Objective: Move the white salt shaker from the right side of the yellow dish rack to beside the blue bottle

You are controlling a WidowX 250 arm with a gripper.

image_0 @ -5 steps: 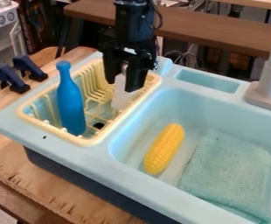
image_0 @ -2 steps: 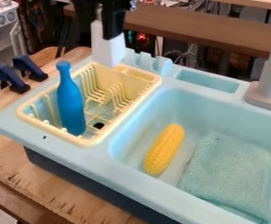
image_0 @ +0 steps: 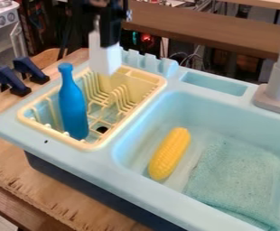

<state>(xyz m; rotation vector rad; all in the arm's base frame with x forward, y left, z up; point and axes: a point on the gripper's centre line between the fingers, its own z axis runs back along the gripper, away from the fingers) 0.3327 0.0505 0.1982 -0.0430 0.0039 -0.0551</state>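
The black gripper (image_0: 102,34) hangs at the top of the view, left of centre, shut on a blocky white object (image_0: 105,56). That object points downward, its lower end over the back left corner of the yellow dish rack (image_0: 130,116); whether it touches the rack cannot be told. A blue bottle (image_0: 73,108) stands upright in the front left part of the rack. In the sink basin (image_0: 215,108) to the right, a yellow corn cob (image_0: 170,154) lies beside a folded teal cloth (image_0: 236,178).
A grey faucet (image_0: 279,81) rises at the right edge behind the basin. Two dark blue clamps (image_0: 30,68) are on the wooden table (image_0: 21,173) at left. Behind the sink runs a brown wooden bench (image_0: 208,34). A toy stove (image_0: 1,20) stands at the upper left.
The gripper has lifted the white object out of the rack and moved up and to the left, then slightly down and left again. Bottle, corn and cloth have stayed put.
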